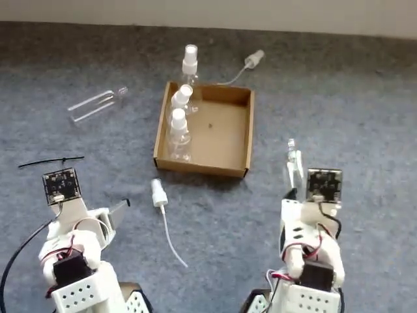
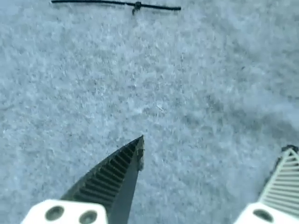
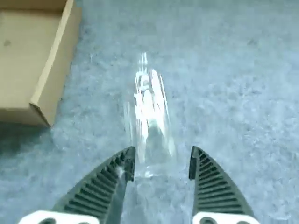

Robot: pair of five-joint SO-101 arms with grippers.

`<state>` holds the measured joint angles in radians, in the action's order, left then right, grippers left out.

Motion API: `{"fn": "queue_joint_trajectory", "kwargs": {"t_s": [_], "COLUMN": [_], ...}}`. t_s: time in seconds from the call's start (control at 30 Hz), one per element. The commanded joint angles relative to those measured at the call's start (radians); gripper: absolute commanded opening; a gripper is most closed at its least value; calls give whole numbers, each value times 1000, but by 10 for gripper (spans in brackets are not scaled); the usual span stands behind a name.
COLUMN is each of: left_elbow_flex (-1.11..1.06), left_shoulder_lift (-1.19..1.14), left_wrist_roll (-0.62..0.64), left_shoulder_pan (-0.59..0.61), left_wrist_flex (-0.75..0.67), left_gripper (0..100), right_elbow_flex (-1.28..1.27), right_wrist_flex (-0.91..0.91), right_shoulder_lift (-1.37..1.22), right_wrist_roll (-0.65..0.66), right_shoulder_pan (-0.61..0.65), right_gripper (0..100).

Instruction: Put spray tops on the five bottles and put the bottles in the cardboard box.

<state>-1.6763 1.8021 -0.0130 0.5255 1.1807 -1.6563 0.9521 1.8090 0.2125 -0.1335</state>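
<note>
The cardboard box lies at mid-table, with two capped bottles along its left wall. A third capped bottle stands in the back left corner of the box. One uncapped bottle lies far left. Another clear uncapped bottle lies right of the box, its base between the fingers of my right gripper, which is partly open, with a small gap on one side. Loose spray tops lie in front of the box and behind it. My left gripper stands open over bare carpet.
A black cable tie lies on the grey carpet ahead of the left arm. The box corner is close beside the right gripper's bottle. The front spray top's long tube trails between the arms.
</note>
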Motion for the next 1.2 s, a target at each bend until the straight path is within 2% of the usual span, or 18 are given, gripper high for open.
{"fn": "queue_joint_trajectory", "kwargs": {"t_s": [0.0,0.17,0.33,0.4,0.5,0.57,0.67,1.17], "left_elbow_flex": [-21,-21,-21,-21,-21,-21,-21,-21], "left_shoulder_lift": [10,10,10,10,10,10,10,10], "left_wrist_roll": [0,5,5,5,0,0,3,5], "left_shoulder_pan": [-18,-13,-13,-18,-15,-13,-13,-13], "left_wrist_flex": [74,140,140,140,140,140,140,140], "left_gripper": [389,389,358,253,0,69,139,143], "right_elbow_flex": [-94,-143,-142,-142,-142,-142,-147,-147], "right_wrist_flex": [-93,-127,-33,61,208,308,300,300], "right_shoulder_lift": [13,13,10,12,12,12,8,10], "right_wrist_roll": [80,190,227,230,230,230,227,227], "right_shoulder_pan": [-13,-101,-147,-145,-151,-151,-151,-150], "right_gripper": [156,156,156,156,156,156,156,156]}}
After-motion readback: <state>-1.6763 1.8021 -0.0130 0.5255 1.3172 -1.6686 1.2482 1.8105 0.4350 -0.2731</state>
